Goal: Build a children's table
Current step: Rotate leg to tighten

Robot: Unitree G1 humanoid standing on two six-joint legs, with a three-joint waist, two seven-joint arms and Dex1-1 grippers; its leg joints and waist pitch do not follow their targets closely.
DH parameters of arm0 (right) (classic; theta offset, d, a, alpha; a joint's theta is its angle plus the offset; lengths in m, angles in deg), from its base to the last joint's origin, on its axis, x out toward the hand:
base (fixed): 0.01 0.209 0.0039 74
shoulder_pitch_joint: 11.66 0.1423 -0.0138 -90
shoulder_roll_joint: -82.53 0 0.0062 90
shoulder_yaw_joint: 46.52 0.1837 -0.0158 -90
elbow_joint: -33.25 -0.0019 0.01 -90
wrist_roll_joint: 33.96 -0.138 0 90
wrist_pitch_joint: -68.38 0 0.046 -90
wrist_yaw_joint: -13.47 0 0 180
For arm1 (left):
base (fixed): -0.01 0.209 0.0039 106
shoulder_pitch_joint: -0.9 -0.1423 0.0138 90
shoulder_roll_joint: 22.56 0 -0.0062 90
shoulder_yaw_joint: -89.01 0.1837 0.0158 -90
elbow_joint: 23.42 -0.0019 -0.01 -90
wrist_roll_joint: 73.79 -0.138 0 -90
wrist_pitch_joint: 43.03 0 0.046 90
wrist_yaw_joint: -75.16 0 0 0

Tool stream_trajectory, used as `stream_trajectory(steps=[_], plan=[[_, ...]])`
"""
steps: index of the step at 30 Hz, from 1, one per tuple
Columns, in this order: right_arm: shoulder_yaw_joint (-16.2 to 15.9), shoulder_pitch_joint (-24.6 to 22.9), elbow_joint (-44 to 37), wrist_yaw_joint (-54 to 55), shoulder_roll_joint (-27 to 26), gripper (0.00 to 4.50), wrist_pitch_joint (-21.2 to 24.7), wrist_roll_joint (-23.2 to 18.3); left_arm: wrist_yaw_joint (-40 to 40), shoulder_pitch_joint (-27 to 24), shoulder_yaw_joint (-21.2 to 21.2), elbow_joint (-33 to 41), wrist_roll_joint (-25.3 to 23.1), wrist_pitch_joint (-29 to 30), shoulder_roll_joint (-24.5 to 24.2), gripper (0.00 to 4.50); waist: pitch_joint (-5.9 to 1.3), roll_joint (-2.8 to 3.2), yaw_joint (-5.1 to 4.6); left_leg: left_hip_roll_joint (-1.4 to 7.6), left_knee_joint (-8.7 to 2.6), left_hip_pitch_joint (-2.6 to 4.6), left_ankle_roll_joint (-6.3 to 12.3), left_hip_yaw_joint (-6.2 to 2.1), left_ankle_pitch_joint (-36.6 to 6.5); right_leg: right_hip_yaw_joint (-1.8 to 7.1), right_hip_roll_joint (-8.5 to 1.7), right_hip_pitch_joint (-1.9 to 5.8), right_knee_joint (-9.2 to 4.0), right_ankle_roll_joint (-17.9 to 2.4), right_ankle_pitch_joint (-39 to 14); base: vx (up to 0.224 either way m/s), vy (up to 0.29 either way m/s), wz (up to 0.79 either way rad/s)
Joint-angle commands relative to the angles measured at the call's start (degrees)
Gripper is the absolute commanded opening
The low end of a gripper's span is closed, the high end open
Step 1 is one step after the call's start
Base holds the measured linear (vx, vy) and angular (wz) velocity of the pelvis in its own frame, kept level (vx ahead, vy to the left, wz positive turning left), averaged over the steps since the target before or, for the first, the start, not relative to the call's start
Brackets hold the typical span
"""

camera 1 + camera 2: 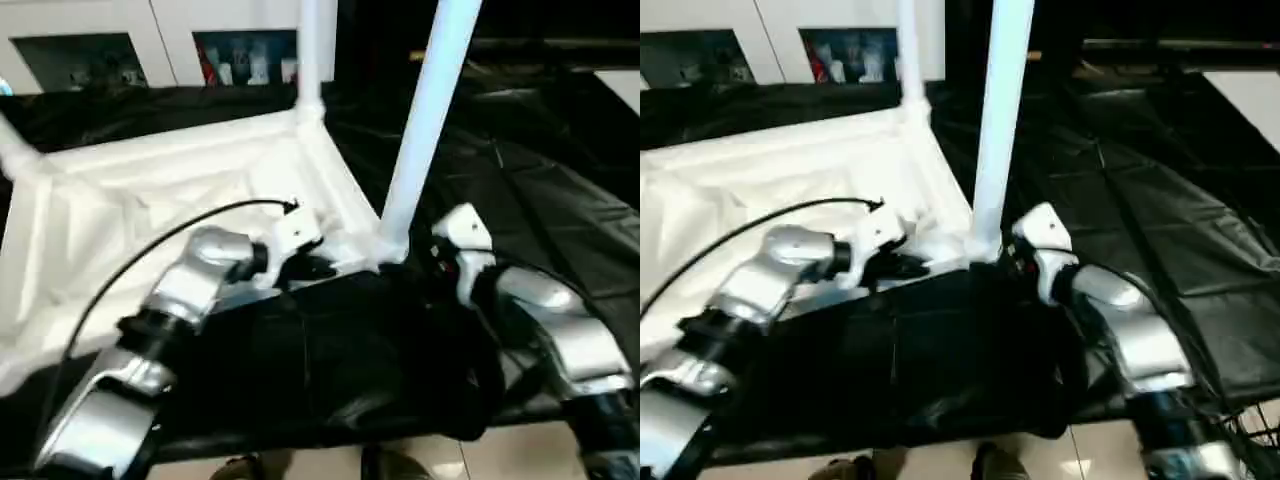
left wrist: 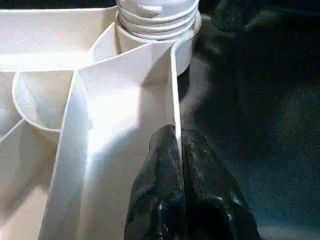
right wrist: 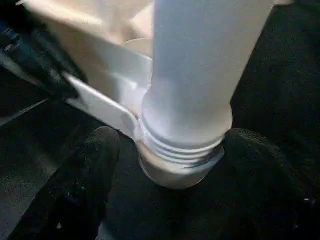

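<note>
The top [image 1: 150,190] lies upside down on the black sheet [image 1: 560,200], ribbed underside up, with three legs standing in its corner sockets: a near leg [image 1: 425,120] close to both grippers, a far leg [image 1: 315,50] at the corner beyond and a third at the far left corner. The left gripper [image 2: 179,150] is pinched tight on the top's thin rim wall [image 2: 175,90]; its two black fingers [image 2: 155,200] press together from either side of that upright edge, one finger on the ribbed inner side, the other on the outer side over the sheet. Straight ahead of these fingertips, along the same wall, sits the near socket [image 2: 182,50] with the threaded foot of the near leg seated in it, its ridges still showing above the socket's lip. The right gripper [image 3: 165,165] stands wide apart around that same joint: one finger [image 3: 85,185] lies to one side of the socket, the other finger [image 3: 265,175] to the opposite side, and the socket and the leg's threaded end fill the gap between them. Dark sheet shows between the first finger and the socket; whether the second finger touches it I cannot tell. Past the right fingers, the left gripper's black tips [image 3: 45,65] show gripping the rim beside the socket.
</note>
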Motion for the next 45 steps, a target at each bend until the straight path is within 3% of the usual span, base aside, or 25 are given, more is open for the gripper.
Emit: stream_trajectory(steps=[1,3,7,10,16,18,21,23,28,40,42,44,45], plan=[[-0.4,-0.2,-1.7,-2.3,0.7,3.64,-1.2,-1.1,-6.2,-2.3,4.1,1.9,0.9,-0.4,-0.5,0.0,-4.06,-0.1,0.3,1.16,-2.28,0.57,9.61,0.03,-4.6,1.24,-1.68,4.21,-1.25,-18.4,3.7,0.0,0.0,0.0],[-0.9,-0.1,-1.9,-3.7,1.7,3.64,-1.4,-1.9,-7.6,-3.1,4.3,3.7,1.7,0.6,-1.4,0.0,-3.79,0.03,0.37,1.33,-2.47,0.77,9.02,0.11,-6.6,1.21,-1.7,4.0,-1.61,-18.3,0.0,0.0,0.0,0.0],[-2.1,-0.2,-2.3,-6.5,2.7,3.64,-1.6,-2.6,-8.7,-3.8,4.4,6.0,2.4,2.0,-2.6,0.0,-3.46,0.15,0.92,1.53,-2.84,1.15,5.6,0.06,-11.0,1.42,-1.7,3.65,-2.24,-16.4,-8.4,0.0,0.0,0.0],[-2.9,-0.7,-2.4,-9.6,3.5,3.64,-1.9,-2.3,-8.9,-3.6,4.1,6.2,2.4,2.1,-2.8,0.0,-3.5,0.1,1.13,1.44,-2.77,1.19,4.97,0.08,-11.0,1.5,-1.62,3.59,-2.21,-15.9,-8.3,0.0,0.0,0.0],[-3.3,-0.8,-2.2,-11.3,4.2,3.64,-2.0,-2.5,-9.4,-3.9,4.0,6.8,2.4,2.3,-3.2,0.0,-3.76,-0.1,1.2,1.24,-2.47,0.86,5.84,0.05,-9.1,1.5,-1.69,3.88,-1.85,-16.1,-5.8,0.0,0.0,0.0],[-3.8,-0.7,-1.9,-12.1,5.0,3.28,-2.5,-2.7,-9.4,-4.1,4.0,7.4,2.6,2.7,-3.4,0.0,-3.75,-0.14,1.22,1.2,-2.41,0.82,5.86,0.04,-9.3,1.5,-1.71,3.88,-1.88,-15.9,-6.6,0.0,0.0,0.0],[-4.3,-0.7,-1.8,-12.8,5.6,3.25,-2.7,-2.5,-9.3,-4.2,4.1,7.6,2.7,2.9,-3.6,0.0,-3.62,-0.22,1.15,1.2,-2.45,0.79,5.6,0.02,-10.4,1.48,-1.69,3.77,-2.11,-15.3,-9.3,0.0,0.0,0.0],[-4.2,-0.8,-1.6,-13.0,5.6,2.88,-2.8,-2.3,-9.2,-4.3,4.2,7.8,2.8,3.1,-3.7,0.0,-3.57,-0.23,1.16,1.21,-2.48,0.78,5.25,-0.03,-11.0,1.51,-1.69,3.67,-2.23,-14.7,-10.9,0.0,0.0,0.0],[-4.6,-0.6,-1.1,-13.8,5.5,2.63,-3.3,-1.6,-9.2,-4.3,4.0,7.7,2.7,3.1,-3.7,0.0,-3.62,-0.32,1.1,1.14,-2.4,0.75,5.21,-0.03,-10.8,1.5,-1.59,3.63,-2.17,-14.5,-10.8,0.0,0.0,0.0],[-4.8,-0.7,0.1,-11.3,3.8,2.56,-2.3,-1.0,-6.7,-3.7,3.8,6.1,2.1,4.3,-2.7,0.0,-3.57,-0.28,1.04,1.12,-2.45,0.78,4.81,-0.08,-11.5,1.48,-1.54,3.55,-2.29,-14.2,-12.0,0.0,0.0,0.0],[-3.9,-0.5,1.6,-6.1,1.5,2.56,-0.7,0.3,-2.9,-2.6,3.1,3.8,1.0,4.4,-1.1,0.0,-3.4,-0.28,1.02,1.02,-2.49,0.78,4.47,-0.04,-12.4,1.46,-1.56,3.45,-2.53,-14.0,-13.6,0.0,0.0,0.0],[-2.7,-0.4,3.2,-0.3,-1.4,2.56,0.8,1.2,1.5,-1.2,2.1,0.9,0.1,4.6,0.9,0.0,-2.88,-0.37,0.8,0.71,-2.79,0.97,2.5,-0.16,-16.5,1.29,-1.53,2.96,-3.55,-11.3,-23.0,0.0,0.0,0.0],[-1.9,-0.4,4.1,3.4,-3.5,2.56,2.1,1.5,4.0,-0.3,1.6,-1.0,-0.3,4.6,2.3,0.0,-2.93,-0.43,0.79,0.75,-2.85,1.11,1.81,-0.36,-17.3,1.26,-1.6,3.0,-3.63,-10.5,-25.2,0.0,0.0,0.0]])
